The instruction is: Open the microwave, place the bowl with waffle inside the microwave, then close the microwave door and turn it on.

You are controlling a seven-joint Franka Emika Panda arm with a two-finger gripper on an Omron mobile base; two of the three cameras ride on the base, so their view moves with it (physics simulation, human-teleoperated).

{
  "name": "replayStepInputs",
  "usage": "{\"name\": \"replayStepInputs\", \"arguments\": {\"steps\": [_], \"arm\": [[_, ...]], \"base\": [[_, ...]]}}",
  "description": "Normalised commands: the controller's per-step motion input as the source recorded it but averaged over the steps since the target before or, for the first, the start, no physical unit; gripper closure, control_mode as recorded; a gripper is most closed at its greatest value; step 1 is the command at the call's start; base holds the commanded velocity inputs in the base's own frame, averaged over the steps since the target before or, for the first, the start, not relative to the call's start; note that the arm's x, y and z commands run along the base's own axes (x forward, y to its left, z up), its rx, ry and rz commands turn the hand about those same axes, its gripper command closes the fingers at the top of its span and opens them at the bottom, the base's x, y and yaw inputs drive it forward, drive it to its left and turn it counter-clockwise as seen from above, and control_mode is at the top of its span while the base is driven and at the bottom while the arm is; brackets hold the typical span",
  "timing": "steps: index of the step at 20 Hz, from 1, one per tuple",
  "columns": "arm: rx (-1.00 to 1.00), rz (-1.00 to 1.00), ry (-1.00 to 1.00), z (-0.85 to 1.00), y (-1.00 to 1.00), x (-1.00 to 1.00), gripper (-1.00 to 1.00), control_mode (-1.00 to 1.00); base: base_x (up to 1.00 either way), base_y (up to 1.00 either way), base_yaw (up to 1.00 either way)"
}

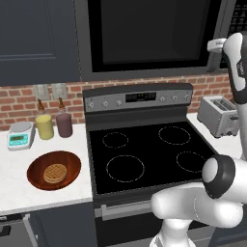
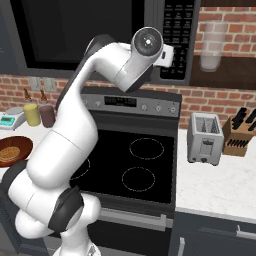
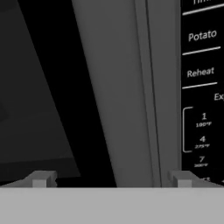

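The microwave hung above the stove, its microwave door shut. The gripper was raised close to the door's right edge, jaws spread wide and holding nothing, the handle strip between the 2 fingertips and the keypad just to the right. Opening the door was the step in hand; next, likely, closing on the handle and pulling. The bowl with the waffle sat on the left counter, near the condiment bottles.
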Motion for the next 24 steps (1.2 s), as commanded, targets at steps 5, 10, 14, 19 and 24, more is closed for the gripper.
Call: {"name": "replayStepInputs", "arguments": {"steps": [5,10,14,19,24], "arm": [[0.01,0.0,-0.04,-0.03,-0.04,0.29,-1.0,-1.0],[0.03,0.0,-0.02,0.0,-0.13,0.25,-1.0,-1.0],[0.03,0.0,-0.01,-0.03,-0.08,0.29,-1.0,-1.0],[0.02,0.0,-0.01,-0.13,-0.01,0.35,-1.0,-1.0],[0.01,0.0,-0.01,-0.22,0.0,0.41,-1.0,-1.0]], "base": [[0.0,0.0,0.0],[0.0,0.0,0.0],[0.0,0.0,0.0],[0.0,0.0,0.0],[0.0,0.0,0.0]]}}
